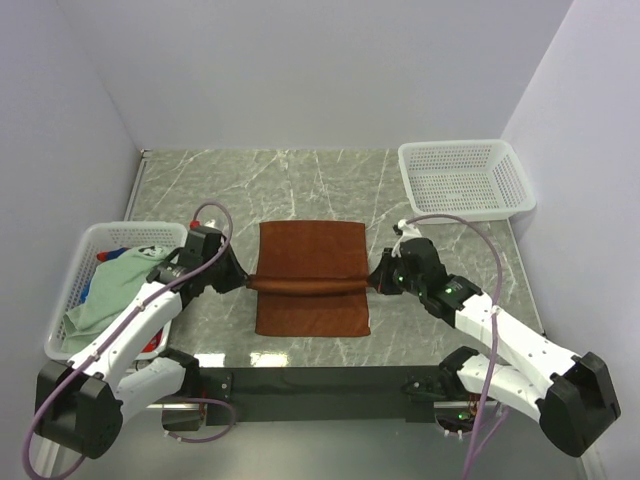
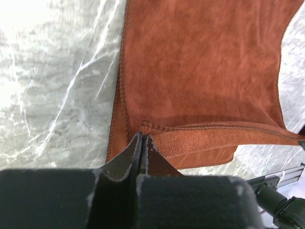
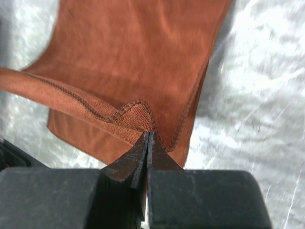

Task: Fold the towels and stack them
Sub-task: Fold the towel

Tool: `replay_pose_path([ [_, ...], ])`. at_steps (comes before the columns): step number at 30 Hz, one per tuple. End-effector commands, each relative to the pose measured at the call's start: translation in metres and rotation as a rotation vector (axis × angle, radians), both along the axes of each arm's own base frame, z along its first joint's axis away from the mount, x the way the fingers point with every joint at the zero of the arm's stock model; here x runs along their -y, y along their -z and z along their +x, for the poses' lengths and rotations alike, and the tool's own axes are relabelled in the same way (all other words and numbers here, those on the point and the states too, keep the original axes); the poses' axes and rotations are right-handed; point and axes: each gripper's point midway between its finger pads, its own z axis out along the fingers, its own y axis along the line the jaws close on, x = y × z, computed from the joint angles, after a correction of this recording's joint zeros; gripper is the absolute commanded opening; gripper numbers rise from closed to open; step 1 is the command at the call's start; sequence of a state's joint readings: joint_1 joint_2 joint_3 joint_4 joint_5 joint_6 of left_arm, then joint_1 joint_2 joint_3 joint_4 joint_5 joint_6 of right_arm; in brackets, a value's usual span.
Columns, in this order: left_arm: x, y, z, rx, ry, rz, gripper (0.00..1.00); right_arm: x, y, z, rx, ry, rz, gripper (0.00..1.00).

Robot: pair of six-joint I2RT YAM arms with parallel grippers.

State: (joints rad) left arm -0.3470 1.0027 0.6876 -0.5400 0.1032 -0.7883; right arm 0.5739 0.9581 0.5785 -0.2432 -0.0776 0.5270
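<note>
Rust-brown towel (image 1: pixel 310 285) lies stretched between left gripper (image 2: pixel 143 137) and right gripper (image 3: pixel 149 134), each clamped on a corner of its raised hem. The first fold looks unfinished and nothing is stacked. More towels (image 1: pixel 112 292) wait in the basket (image 1: pixel 68 300) beside the left gripper.

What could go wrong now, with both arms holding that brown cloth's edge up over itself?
The left gripper and the right gripper each pinch just a sliver of the hem of the rust-brown towel; a corner could slip out and drop. If one arm moves faster, the raised edge may land crooked. The bottom layer lies loose on the table, so it might drag and bunch.
</note>
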Motion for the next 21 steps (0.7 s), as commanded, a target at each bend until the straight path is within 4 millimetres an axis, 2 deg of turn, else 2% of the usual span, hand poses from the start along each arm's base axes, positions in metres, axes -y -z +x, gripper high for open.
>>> replay_pose_path([
  [1, 0.005, 0.001, -0.003, -0.001, 0.003, -0.033, 0.01, -0.003, 0.007, -0.010, -0.033, 0.000, 0.019, 0.00],
  [5, 0.004, 0.025, -0.015, -0.065, -0.007, -0.035, 0.01, -0.003, 0.029, -0.017, -0.098, 0.002, -0.005, 0.00],
  [11, 0.013, 0.062, -0.036, -0.179, -0.009, -0.092, 0.02, -0.003, 0.056, -0.024, -0.177, 0.010, -0.026, 0.00],
  [14, 0.013, 0.074, -0.041, -0.208, -0.021, -0.094, 0.04, -0.004, 0.066, -0.028, -0.213, 0.004, -0.041, 0.00],
  [18, 0.011, 0.076, -0.042, -0.210, -0.030, -0.089, 0.10, -0.003, 0.074, -0.036, -0.258, -0.018, -0.064, 0.01],
  [19, 0.010, 0.077, -0.044, -0.217, -0.034, -0.085, 0.13, -0.004, 0.074, -0.039, -0.267, -0.037, -0.062, 0.12],
  [21, 0.011, 0.069, -0.044, -0.199, -0.029, -0.100, 0.29, -0.004, 0.071, -0.046, -0.277, -0.055, -0.064, 0.28],
])
